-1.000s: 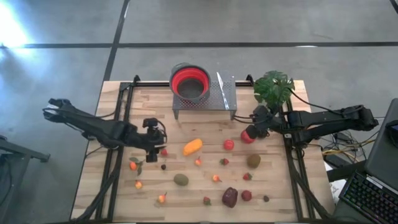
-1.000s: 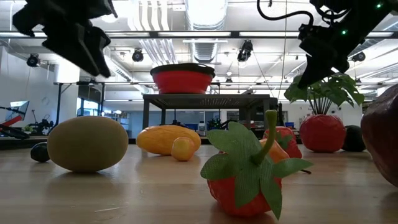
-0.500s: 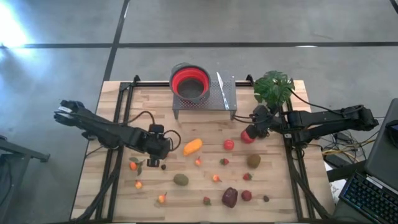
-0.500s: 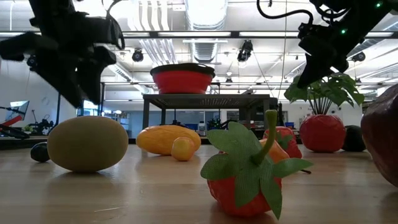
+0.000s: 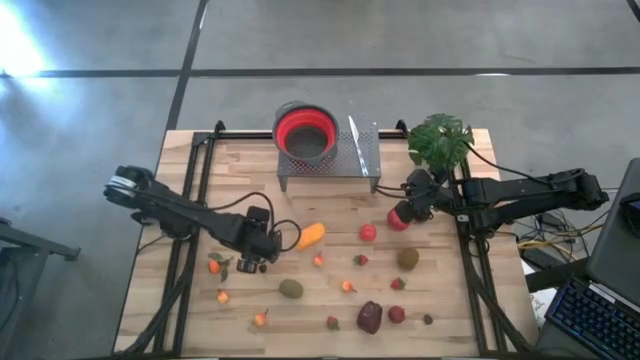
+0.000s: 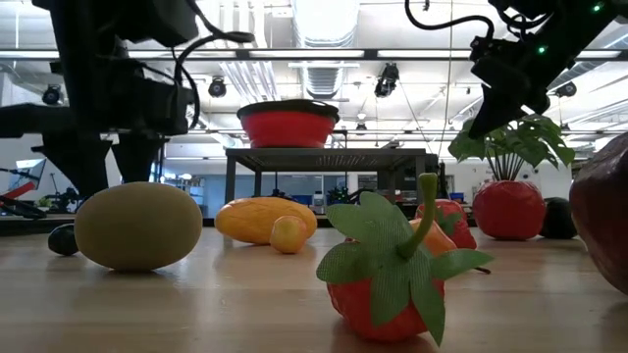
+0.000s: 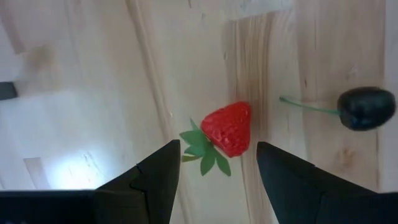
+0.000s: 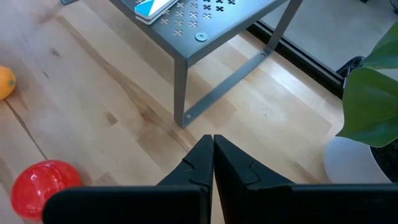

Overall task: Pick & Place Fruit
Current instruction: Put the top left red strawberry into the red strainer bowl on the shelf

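Note:
Small toy fruits lie scattered on the wooden table [image 5: 190, 300]. A red strawberry [image 7: 227, 127] with green leaves lies on its side, and a dark cherry [image 7: 365, 107] lies beside it. My left gripper [image 7: 217, 165] is open, points down over the strawberry and stands a little above it, one finger on each side; from above, the gripper [image 5: 254, 252] hides the berry. My right gripper [image 8: 212, 149] is shut with nothing in it, held over the table's right side above a red apple [image 5: 398, 218].
A long orange fruit [image 5: 310, 236], kiwis [image 5: 291, 289] and a dark maroon fruit [image 5: 370, 317] lie close by. At the far edge a red-lined bowl [image 5: 305, 130] stands on a metal rack [image 5: 360, 150]. A potted plant [image 5: 440, 140] is at the far right.
My left gripper has come down and moved toward the table's right and near edges, tipping from slanted to pointing almost straight down over the strawberry. It has stayed open. No fruit has moved.

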